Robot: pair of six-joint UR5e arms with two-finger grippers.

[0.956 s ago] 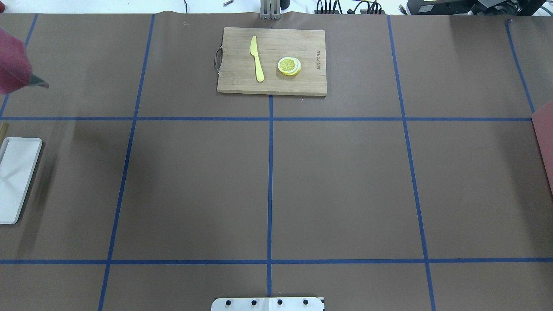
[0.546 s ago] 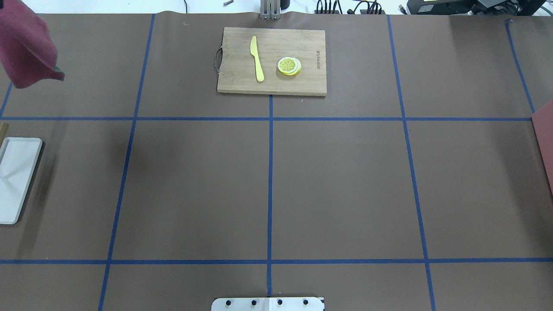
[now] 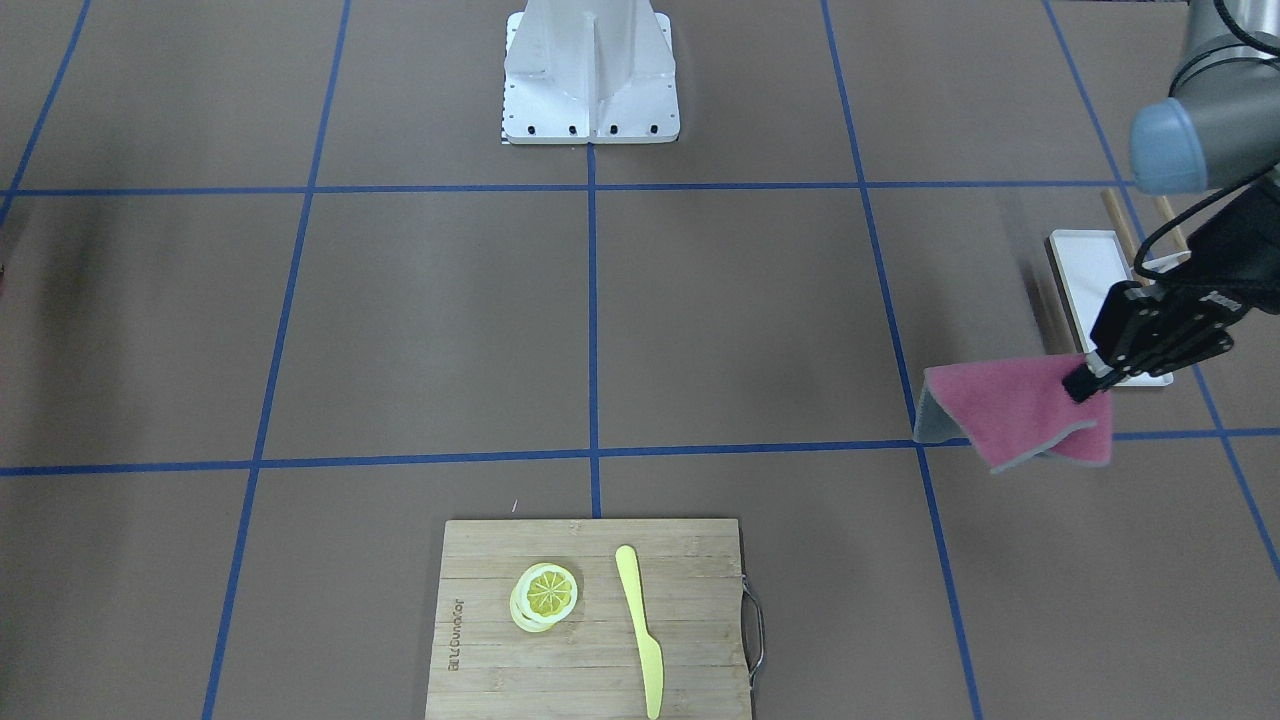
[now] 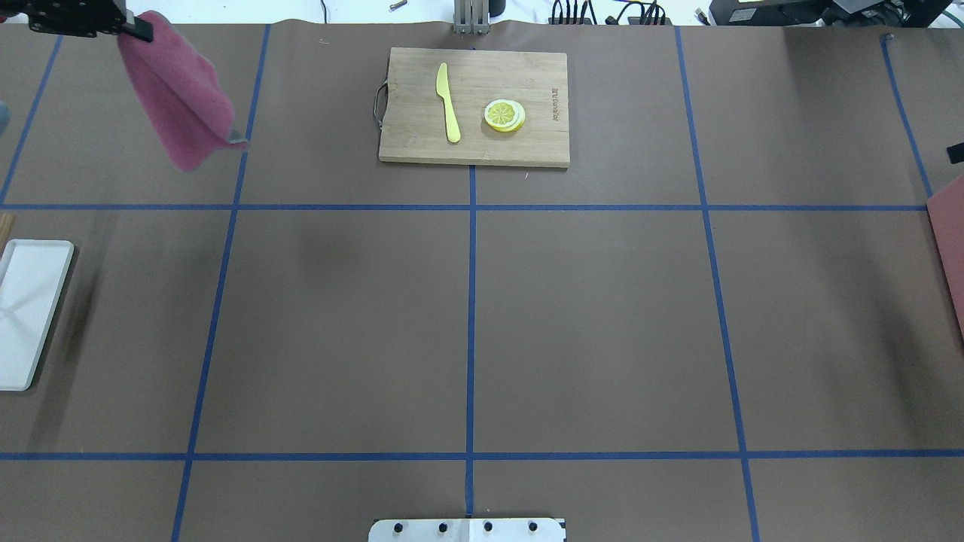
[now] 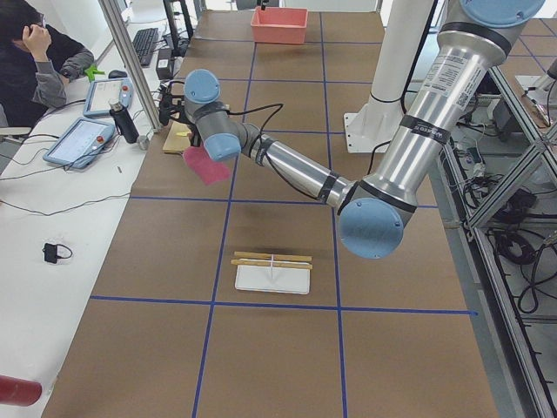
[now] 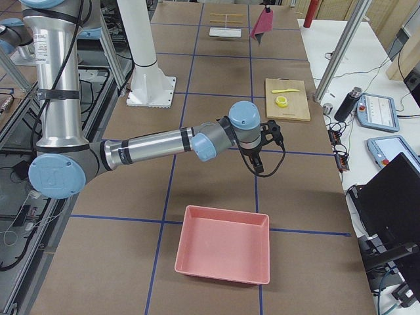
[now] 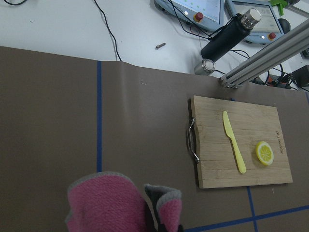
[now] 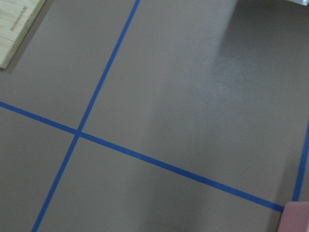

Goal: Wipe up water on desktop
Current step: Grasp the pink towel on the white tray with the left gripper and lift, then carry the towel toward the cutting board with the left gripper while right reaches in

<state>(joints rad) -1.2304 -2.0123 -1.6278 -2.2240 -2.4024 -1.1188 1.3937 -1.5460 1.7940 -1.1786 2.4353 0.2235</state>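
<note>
On my feed a bamboo board [image 4: 414,135] sits at the far middle, its metal handle [image 4: 379,104] turned left. A yellow knife [image 4: 447,102] lies on it, blade toward the far edge, with a lemon slice [image 4: 504,115] just beside it, not touching. A white tray [image 4: 53,316] lies at the left edge, with two wooden sticks [image 5: 271,259] along one long side. A pink bin [image 6: 223,244] sits at the right end. Beyond the board I see a black bottle [image 7: 227,36], two tablets [image 7: 200,7] and a seated person [image 5: 35,70].
</note>
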